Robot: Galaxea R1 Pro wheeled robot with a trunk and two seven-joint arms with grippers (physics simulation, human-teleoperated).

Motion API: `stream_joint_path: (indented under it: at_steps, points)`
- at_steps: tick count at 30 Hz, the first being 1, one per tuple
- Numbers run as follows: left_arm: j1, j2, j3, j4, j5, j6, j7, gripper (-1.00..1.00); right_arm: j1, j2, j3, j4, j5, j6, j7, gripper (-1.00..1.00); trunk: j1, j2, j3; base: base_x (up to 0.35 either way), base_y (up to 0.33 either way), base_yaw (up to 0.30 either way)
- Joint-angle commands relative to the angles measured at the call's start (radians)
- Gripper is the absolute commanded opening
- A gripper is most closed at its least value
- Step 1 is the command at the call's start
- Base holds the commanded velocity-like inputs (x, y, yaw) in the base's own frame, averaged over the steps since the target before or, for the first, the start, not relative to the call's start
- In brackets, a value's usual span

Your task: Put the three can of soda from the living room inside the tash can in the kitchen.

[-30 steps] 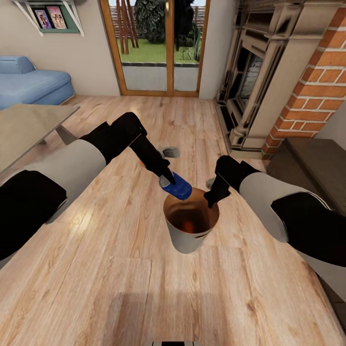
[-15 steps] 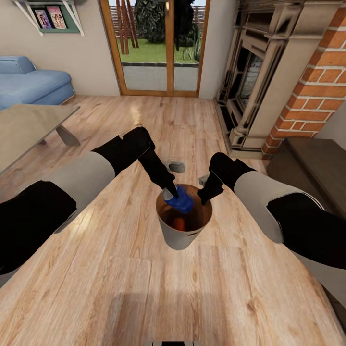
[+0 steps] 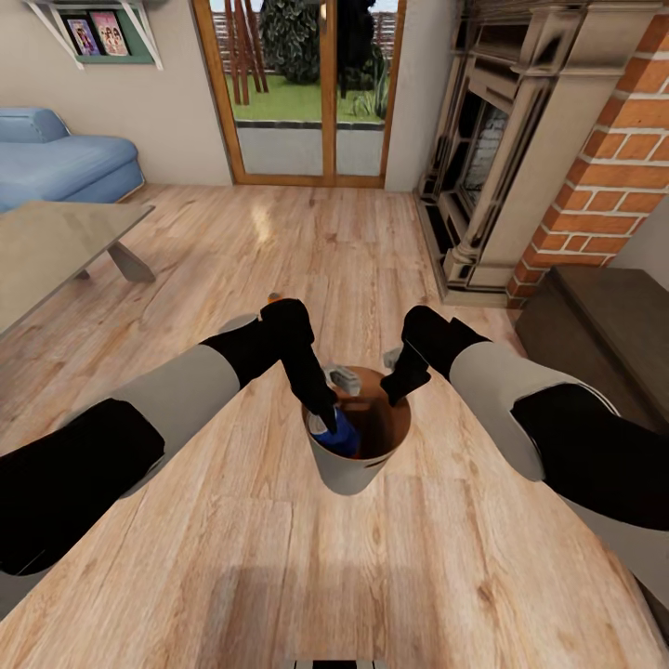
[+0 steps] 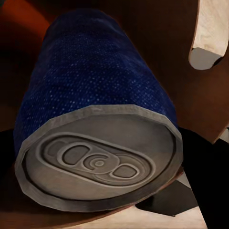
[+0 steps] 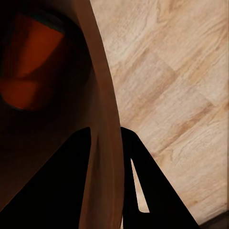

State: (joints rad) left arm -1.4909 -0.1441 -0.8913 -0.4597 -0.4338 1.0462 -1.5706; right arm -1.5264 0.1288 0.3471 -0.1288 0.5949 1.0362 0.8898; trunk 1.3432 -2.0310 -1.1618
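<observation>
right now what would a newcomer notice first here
The left gripper holding a dark blue soda can down inside the off-white trash can, centre of the wood floor. The right gripper clamps the can's rim, an orange can lying inside. Behind, a brick fireplace.

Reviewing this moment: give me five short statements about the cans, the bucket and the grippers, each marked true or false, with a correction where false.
1. The left gripper holds the dark blue can inside the trash can. True.
2. The right gripper grips the trash can's rim, one finger inside and one outside. True.
3. The trash can stands on the glass table. False: it is held up over the wood floor.
4. An orange can lies inside the trash can. True.
5. The scene is the kitchen. False: the blue sofa and brick fireplace show the living room.
</observation>
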Motion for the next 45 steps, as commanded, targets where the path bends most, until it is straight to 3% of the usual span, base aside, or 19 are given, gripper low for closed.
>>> stream_joint_path:
  at_steps: [1, 40, 41, 45]
  points:
    - [0.002, 0.000, -0.007, 0.015, -0.007, 0.001, 0.000, -1.00, -0.040, 0.001, -0.024, -0.001, -0.029, 0.011, 0.003, -1.00, 0.000, 0.000, 0.000, 0.000, 0.000, 0.000]
    - [0.006, -0.010, -0.006, -0.033, -0.006, 0.001, 0.000, -1.00, -0.040, 0.027, -0.028, -0.003, -0.030, 0.011, 0.003, -1.00, 0.000, 0.000, 0.000, 0.000, 0.000, 0.000]
    - [0.006, -0.009, -0.006, -0.033, -0.005, 0.001, 0.000, 1.00, -0.040, 0.027, -0.028, -0.003, -0.030, 0.011, 0.003, -1.00, 0.000, 0.000, 0.000, 0.000, 0.000, 0.000]
    - [0.006, -0.008, -0.006, -0.033, -0.007, 0.001, 0.001, 1.00, -0.040, 0.028, -0.028, -0.003, -0.029, 0.011, 0.003, -1.00, 0.000, 0.000, 0.000, 0.000, 0.000, 0.000]
